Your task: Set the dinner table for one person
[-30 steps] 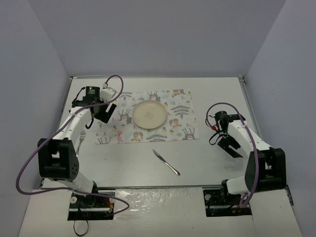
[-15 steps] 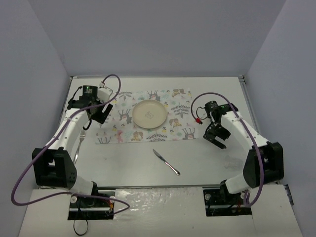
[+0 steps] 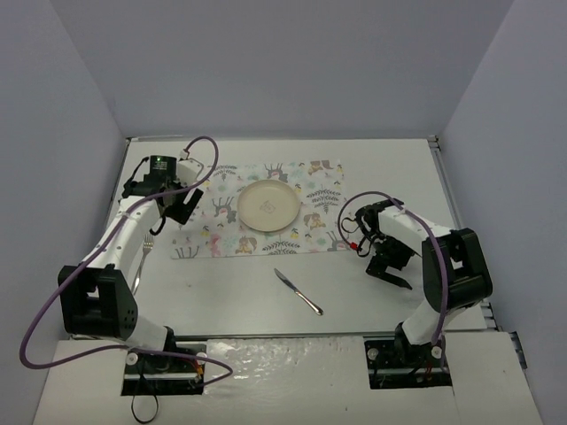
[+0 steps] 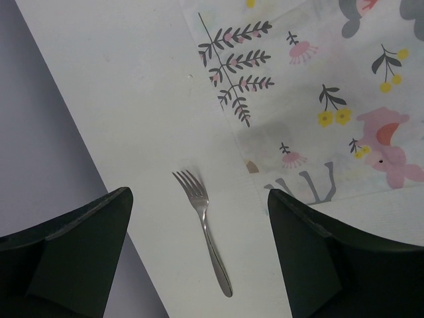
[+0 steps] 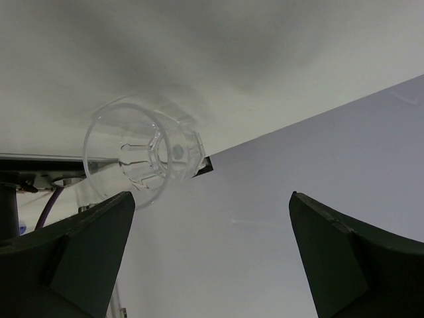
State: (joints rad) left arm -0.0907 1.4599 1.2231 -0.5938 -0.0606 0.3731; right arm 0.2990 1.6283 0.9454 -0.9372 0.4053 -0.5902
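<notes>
The off-white counter (image 3: 221, 283) fills the floor of the top view, with a printed mat (image 3: 319, 226) spread across its middle. A round cream plate (image 3: 268, 205) sits on the centre of the mat, and nothing lies on it. A knife (image 3: 297, 290) lies at a slant on the bare counter, on the near side of the mat and well apart from the plate. A fork (image 3: 145, 255) lies on the bare counter just beside the mat's left edge, not touching it, tines pointing to the far side. The left fingers (image 4: 73, 258) are spread wide with nothing between them. They hang over the strip of counter where the fork lies, by the mat's left border. The right fingers (image 5: 73, 258) are also spread wide and grip nothing. In the top view they are low over the counter, right of the mat's near right corner. The right wrist view shows a clear glass (image 5: 142, 156) on the counter where it meets the grey wall (image 5: 298, 172). Its mouth is turned towards the camera and it is empty. I cannot tell whether the glass stands or lies on its side.
</notes>
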